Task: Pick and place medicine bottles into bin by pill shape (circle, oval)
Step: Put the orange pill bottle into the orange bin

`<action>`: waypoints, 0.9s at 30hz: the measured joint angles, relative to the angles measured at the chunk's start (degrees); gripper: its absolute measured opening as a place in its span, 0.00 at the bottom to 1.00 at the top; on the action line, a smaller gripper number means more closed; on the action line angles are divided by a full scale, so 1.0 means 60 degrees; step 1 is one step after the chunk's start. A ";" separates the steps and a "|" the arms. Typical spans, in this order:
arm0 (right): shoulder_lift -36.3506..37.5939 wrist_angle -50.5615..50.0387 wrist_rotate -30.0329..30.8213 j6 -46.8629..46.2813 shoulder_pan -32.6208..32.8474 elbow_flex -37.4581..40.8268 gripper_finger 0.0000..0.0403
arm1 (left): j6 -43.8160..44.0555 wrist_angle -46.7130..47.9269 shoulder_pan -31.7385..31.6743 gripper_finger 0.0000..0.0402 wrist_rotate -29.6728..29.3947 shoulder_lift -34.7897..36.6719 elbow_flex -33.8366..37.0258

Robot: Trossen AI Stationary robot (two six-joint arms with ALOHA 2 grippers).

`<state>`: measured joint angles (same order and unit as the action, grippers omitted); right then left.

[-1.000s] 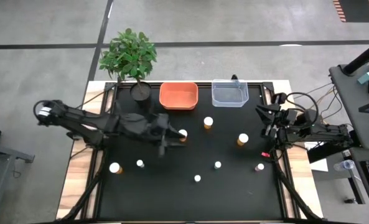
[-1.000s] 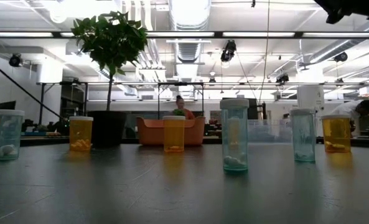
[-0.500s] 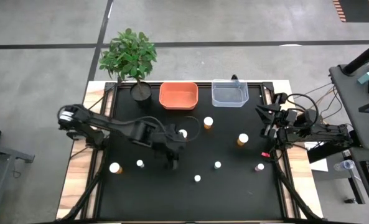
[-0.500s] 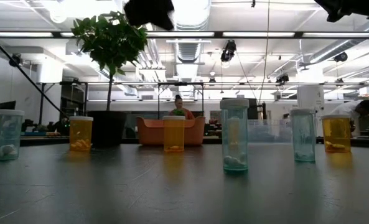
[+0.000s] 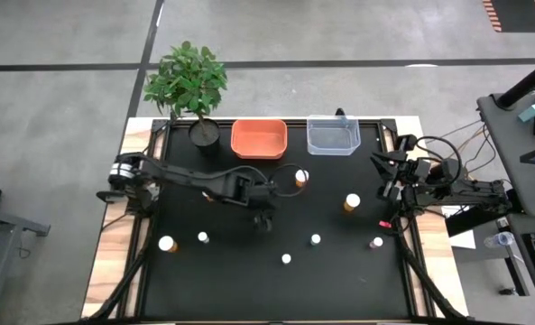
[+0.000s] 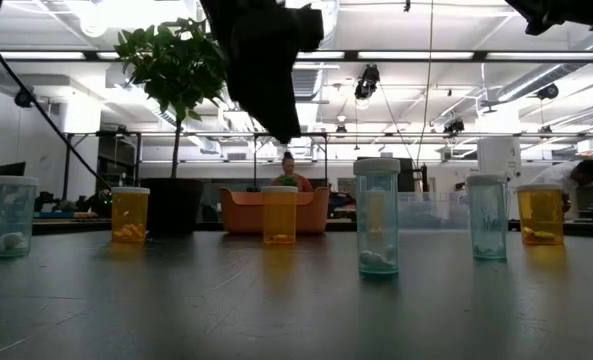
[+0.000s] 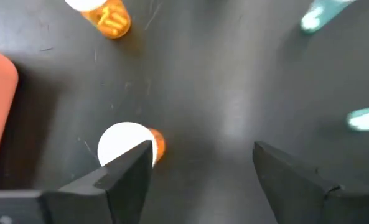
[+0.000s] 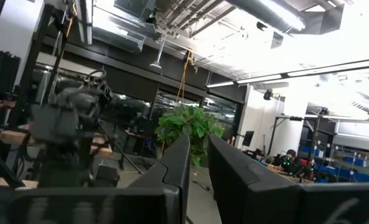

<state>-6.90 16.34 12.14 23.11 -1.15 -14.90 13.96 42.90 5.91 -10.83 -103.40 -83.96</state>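
Note:
Medicine bottles stand apart on the black table: amber, white-capped ones and tinier ones. My left gripper hangs open above mid-table, also in the low view. In the left wrist view one more amber bottle stands on its base just outside one finger, untouched. My right gripper waits shut at the table's right edge.
An orange bin and a clear bin stand side by side at the far edge. A potted green plant stands at the far left corner. People show in the room beyond the table.
My left arm has reached farther over the table. Its gripper has gone toward the table's right edge and come down, dropping into the top of the low view. The bottles have stayed where they were.

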 joint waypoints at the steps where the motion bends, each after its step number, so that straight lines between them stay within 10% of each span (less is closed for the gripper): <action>1: 0.0000 -0.0002 0.0001 0.0004 -0.0003 0.0001 0.12 | -0.0139 0.0006 -0.0086 0.67 0.0000 -0.0140 0.0000; 27: 0.0000 -0.0080 0.0000 0.0147 -0.0003 -0.0002 0.12 | -0.0966 -0.0065 -0.1154 0.70 -0.0025 -0.0691 0.0344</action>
<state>-6.90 15.86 12.14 23.99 -1.17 -14.92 8.16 42.51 -1.02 -10.98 -107.55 -81.90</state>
